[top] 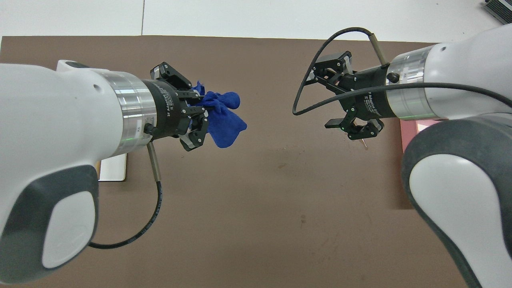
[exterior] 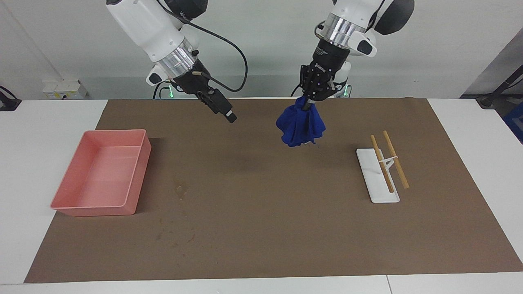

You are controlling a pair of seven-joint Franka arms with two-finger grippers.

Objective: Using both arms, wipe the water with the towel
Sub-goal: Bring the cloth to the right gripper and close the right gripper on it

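The water [exterior: 181,190] is a small dark blotch on the brown mat [exterior: 286,237], beside the pink tray. My left gripper [exterior: 307,103] is shut on the top of the blue towel [exterior: 300,128]. The towel hangs bunched over the mat's middle, clear of the water. Both also show in the overhead view: the left gripper [top: 200,109] and the towel [top: 225,122]. My right gripper [exterior: 229,115] is open and empty, raised over the mat between the towel and the tray. It shows in the overhead view [top: 327,96]. I cannot pick out the water in the overhead view.
An empty pink tray [exterior: 94,210] stands at the right arm's end, partly seen in the overhead view [top: 410,132]. A white holder [exterior: 380,195] with two wooden chopsticks [exterior: 395,160] lies toward the left arm's end. Faint speckled marks [exterior: 175,237] lie farther out than the water.
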